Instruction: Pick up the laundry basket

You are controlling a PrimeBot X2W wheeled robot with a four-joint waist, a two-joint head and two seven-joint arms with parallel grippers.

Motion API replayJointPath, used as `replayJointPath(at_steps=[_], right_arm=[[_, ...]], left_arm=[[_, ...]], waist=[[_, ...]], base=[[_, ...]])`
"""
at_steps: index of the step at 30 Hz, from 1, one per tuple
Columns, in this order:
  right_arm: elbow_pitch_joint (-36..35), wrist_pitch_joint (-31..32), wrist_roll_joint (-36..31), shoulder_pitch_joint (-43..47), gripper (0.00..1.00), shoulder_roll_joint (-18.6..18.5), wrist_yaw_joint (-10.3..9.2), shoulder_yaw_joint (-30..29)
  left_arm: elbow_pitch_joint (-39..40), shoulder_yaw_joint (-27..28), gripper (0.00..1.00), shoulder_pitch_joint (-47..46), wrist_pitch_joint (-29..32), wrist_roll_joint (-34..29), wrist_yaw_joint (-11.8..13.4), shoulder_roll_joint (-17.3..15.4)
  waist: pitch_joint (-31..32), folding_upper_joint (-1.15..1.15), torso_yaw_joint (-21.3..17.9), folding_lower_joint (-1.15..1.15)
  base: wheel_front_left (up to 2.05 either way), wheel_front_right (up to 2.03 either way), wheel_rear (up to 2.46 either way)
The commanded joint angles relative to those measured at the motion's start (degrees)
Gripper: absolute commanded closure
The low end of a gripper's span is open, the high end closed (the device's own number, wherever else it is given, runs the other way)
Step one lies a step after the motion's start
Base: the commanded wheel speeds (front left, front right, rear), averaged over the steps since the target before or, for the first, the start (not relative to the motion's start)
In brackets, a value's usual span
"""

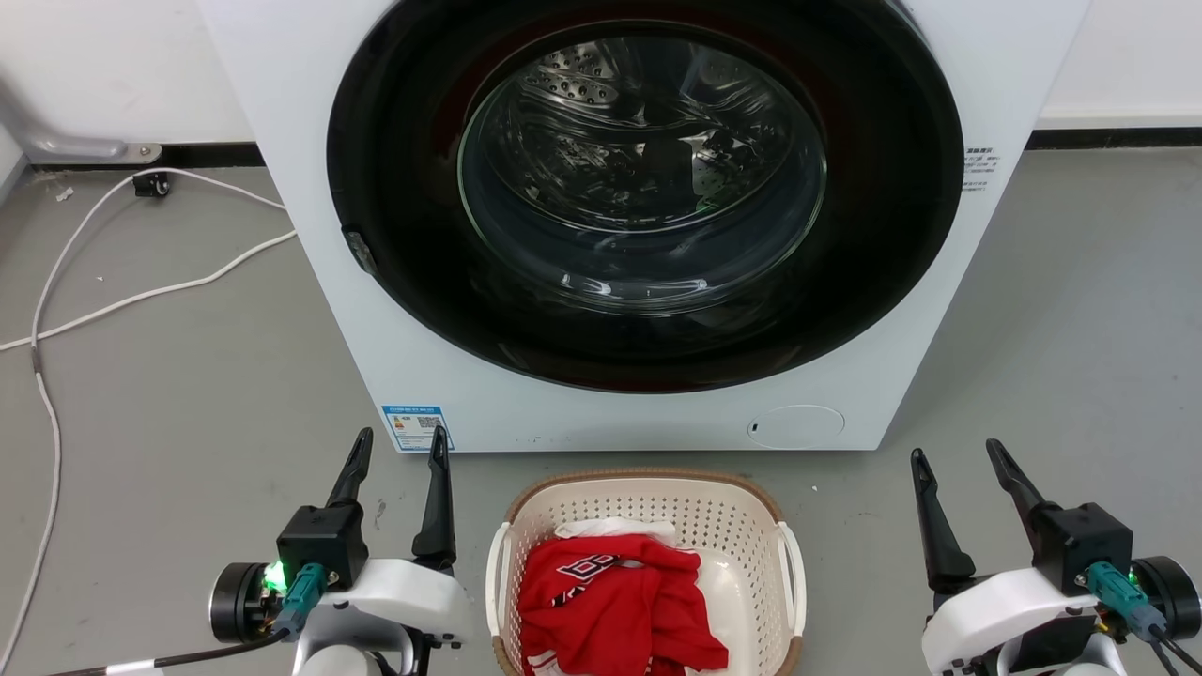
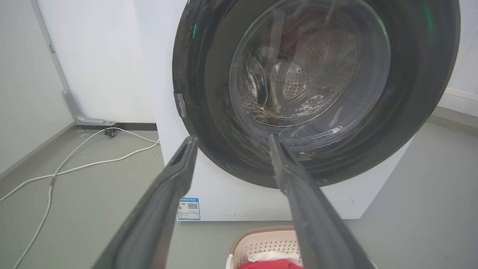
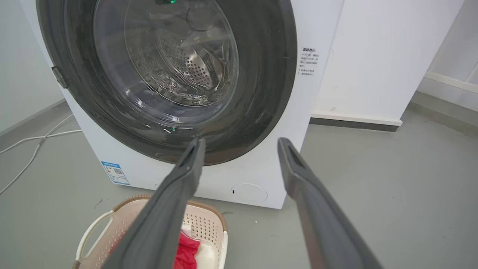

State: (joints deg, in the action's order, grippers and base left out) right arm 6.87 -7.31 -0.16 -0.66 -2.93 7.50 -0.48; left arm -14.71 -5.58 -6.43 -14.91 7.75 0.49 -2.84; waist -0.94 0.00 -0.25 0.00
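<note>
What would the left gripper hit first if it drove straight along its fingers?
Probably the washing machine door, at its dark lower-left ring: the open left gripper points there in its wrist view. The gap between looks free, though depth is unclear. The laundry basket sits below that line.

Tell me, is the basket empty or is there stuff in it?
Not empty. The laundry basket stands upright on the floor, and a crumpled red garment lies inside with some white cloth behind it.

The laundry basket's near end is cut off at the head view's bottom edge; a red garment hides much of its floor (and most of a white cloth). The washing machine's sticker print is unreadably small.
</note>
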Motion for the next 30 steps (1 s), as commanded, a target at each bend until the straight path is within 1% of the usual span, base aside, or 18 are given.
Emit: replayJointPath(at_steps=[1,21,25,30], right_arm=[[0.13,-0.34,0.11,0.29,0.00,0.09,-0.02,0.03],[0.31,-0.30,0.39,-0.68,0.00,0.09,-0.02,-0.19],[0.51,-0.13,0.60,-1.10,0.00,0.09,-0.02,-0.44],[1.80,0.65,1.17,-2.87,0.00,0.09,-0.02,0.07]], left_arm=[[-0.09,0.02,0.00,-0.50,-0.43,0.13,-0.06,-0.07],[-0.51,0.50,0.00,-1.06,-0.43,-0.16,0.06,-0.06],[-0.77,0.19,0.00,-1.95,-0.43,0.04,0.20,-0.06],[-2.54,-0.16,0.00,-3.81,-0.35,0.81,0.64,-0.06]], waist=[[0.04,0.00,-0.01,0.00],[-1.05,0.00,-0.21,0.00],[-2.47,0.00,-0.02,0.00],[-6.48,0.00,-0.32,0.00]], base=[[0.00,0.00,0.00],[0.00,0.00,0.00],[0.00,0.00,0.00],[0.00,0.00,0.00]])
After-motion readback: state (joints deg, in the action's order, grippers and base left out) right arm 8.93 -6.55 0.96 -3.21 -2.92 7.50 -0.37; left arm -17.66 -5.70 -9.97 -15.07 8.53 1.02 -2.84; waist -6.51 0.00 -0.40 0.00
